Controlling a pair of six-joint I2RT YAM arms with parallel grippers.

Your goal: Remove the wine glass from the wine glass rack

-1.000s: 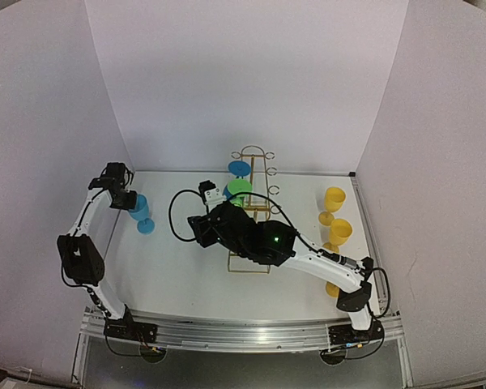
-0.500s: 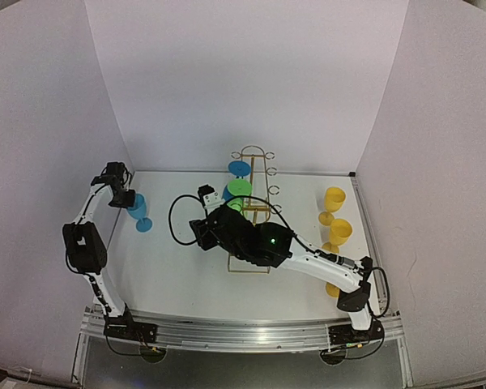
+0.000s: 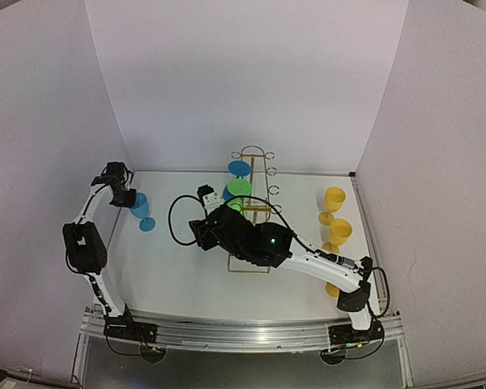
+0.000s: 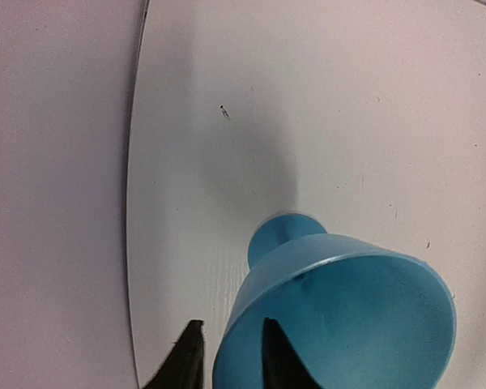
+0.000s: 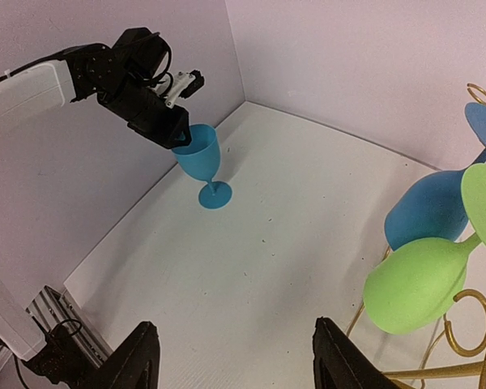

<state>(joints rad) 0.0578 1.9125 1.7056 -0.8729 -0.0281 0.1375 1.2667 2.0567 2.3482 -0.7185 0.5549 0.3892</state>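
Right pincer [image 5: 236, 324], jaws spread wide and empty, apparently readied for green glass [image 5: 417, 279] hung by its foot on rack [image 5: 449, 369] just to its right; left pincer [image 4: 232, 324] narrowly straddles upright blue glass [image 4: 340, 316] rim, grip not discernible.
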